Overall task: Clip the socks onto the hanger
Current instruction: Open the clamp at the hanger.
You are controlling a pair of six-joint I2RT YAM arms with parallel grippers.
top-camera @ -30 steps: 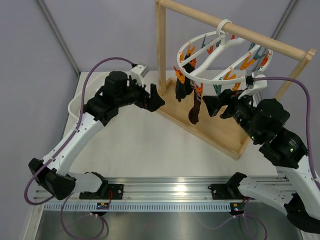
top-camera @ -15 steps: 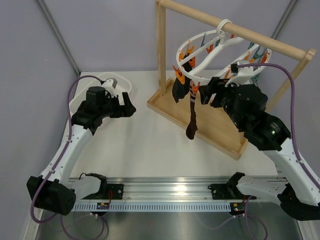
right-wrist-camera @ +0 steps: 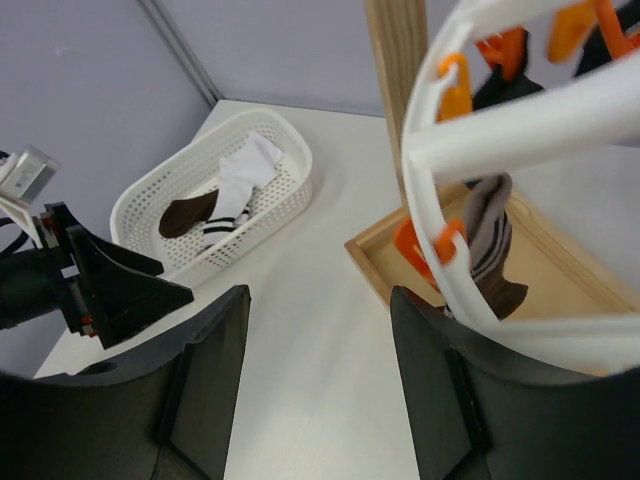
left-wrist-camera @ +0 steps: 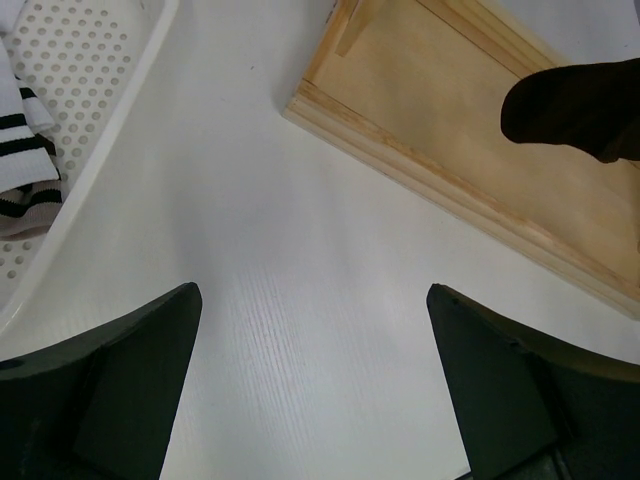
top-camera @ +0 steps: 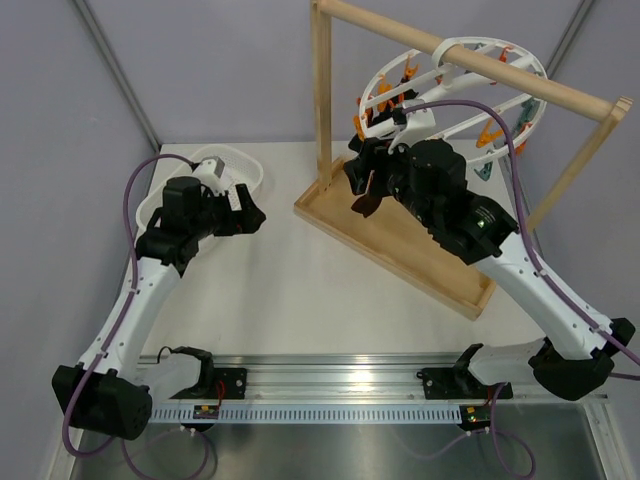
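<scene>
- Left pincer [left-wrist-camera: 310, 300] is hanging wide open over the desk [left-wrist-camera: 300, 220] (empty).
- Right pincer [right-wrist-camera: 318, 300] is gaping, empty, near the hanger [right-wrist-camera: 520, 105], upper right.
- Socks [right-wrist-camera: 235, 185] are sitting in the basket [right-wrist-camera: 296, 186], upper left.

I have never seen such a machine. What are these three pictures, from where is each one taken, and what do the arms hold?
Two robot arms stand side by side. One picture looks down from above; the other two come from cameras on each wrist. The left gripper hovers open over the table, near a white basket of socks. The right gripper is open beside the hanger, which hangs on a wooden stand with dark socks clipped on. Neither holds anything.
</scene>
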